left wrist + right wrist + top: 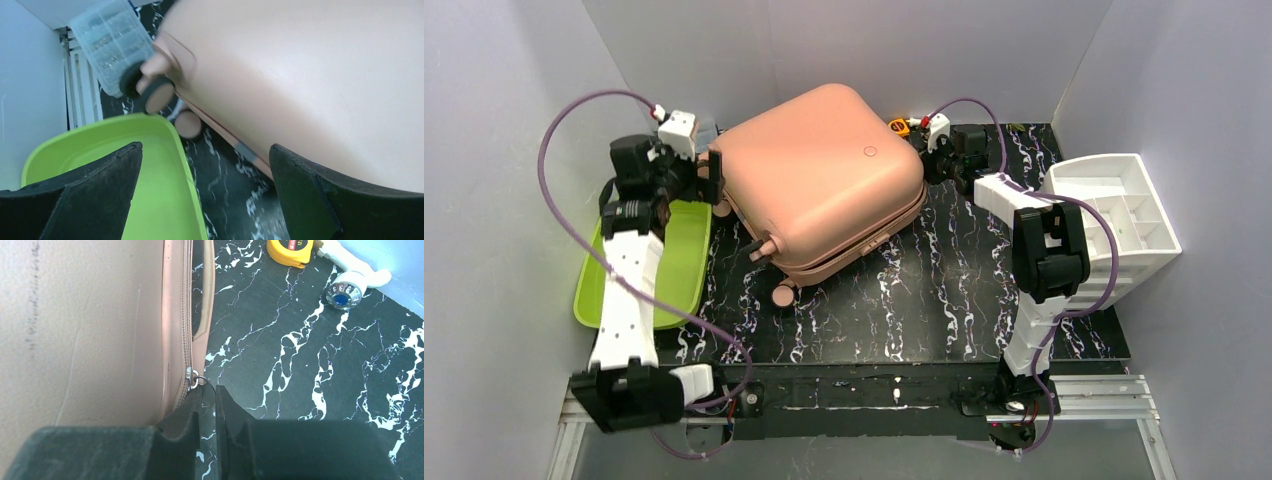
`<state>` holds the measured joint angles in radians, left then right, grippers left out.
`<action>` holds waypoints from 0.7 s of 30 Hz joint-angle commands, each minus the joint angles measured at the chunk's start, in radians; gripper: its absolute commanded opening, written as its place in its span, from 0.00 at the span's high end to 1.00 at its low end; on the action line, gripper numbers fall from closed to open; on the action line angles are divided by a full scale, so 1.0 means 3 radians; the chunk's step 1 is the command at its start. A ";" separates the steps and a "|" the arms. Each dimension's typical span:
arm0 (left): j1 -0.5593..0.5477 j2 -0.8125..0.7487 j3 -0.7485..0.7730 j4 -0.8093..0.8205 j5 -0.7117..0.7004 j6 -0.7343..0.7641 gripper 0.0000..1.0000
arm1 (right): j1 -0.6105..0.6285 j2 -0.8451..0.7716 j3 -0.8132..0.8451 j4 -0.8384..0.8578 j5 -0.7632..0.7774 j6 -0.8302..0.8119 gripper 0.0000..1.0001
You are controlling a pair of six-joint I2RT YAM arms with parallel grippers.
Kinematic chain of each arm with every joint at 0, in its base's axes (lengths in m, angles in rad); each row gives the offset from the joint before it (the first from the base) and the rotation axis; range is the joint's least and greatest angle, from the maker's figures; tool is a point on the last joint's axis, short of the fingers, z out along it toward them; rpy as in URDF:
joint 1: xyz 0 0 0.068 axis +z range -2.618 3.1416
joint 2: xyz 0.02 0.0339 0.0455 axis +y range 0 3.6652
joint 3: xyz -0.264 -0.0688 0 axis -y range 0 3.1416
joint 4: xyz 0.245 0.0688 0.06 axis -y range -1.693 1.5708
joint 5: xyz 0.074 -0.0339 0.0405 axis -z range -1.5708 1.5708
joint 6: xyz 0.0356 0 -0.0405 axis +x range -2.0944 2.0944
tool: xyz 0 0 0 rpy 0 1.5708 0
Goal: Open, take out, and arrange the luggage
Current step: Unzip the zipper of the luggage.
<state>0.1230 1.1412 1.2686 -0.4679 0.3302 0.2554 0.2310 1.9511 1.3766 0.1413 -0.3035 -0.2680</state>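
Nearest us, bare counter point(904, 310) should give room for opening. The closed salmon-pink suitcase point(824, 175) lies mid-counter. Our right claw point(207, 397) is pinched narrow on the zipper pull point(206, 382); we should drag it along the seam point(187, 315), not outward. Our left claw point(205, 150) gapes wide beside the suitcase, above the lime-green tray point(115, 132). Beyond, a tape measure point(290, 251) sits by the back wall.

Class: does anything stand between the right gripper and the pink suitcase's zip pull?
Nothing visible does. The right gripper sits at the zip pull on the luggage, the pull's ring running into the narrow gap between its fingers. The yellow tape measure lies well aside.
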 commanded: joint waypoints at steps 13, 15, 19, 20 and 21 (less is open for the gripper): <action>0.0055 0.3082 0.2484 0.0605 0.1090 -0.1257 0.02 | -0.0003 -0.0033 -0.0072 0.0139 -0.0107 -0.0126 0.93; 0.0042 0.3481 0.2969 0.0491 0.1440 -0.1417 0.02 | -0.0006 -0.0048 -0.0092 0.0127 -0.0167 -0.0201 0.93; -0.0038 0.4082 0.3776 0.0425 0.1964 -0.1642 0.02 | -0.0035 -0.0050 -0.0130 0.0216 -0.0278 -0.0311 0.93; -0.0068 0.4178 0.3847 0.0427 0.2052 -0.1658 0.02 | -0.0059 -0.0011 -0.0080 0.0222 -0.0317 -0.0313 0.93; -0.0110 0.4200 0.3857 0.0435 0.2087 -0.1650 0.02 | -0.0076 0.0022 -0.0033 0.0200 -0.0343 -0.0303 0.93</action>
<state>0.1295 2.3608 2.3264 -0.3000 0.7521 -0.1730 0.2218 1.9511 1.3563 0.1825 -0.3542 -0.3252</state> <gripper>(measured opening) 0.983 0.192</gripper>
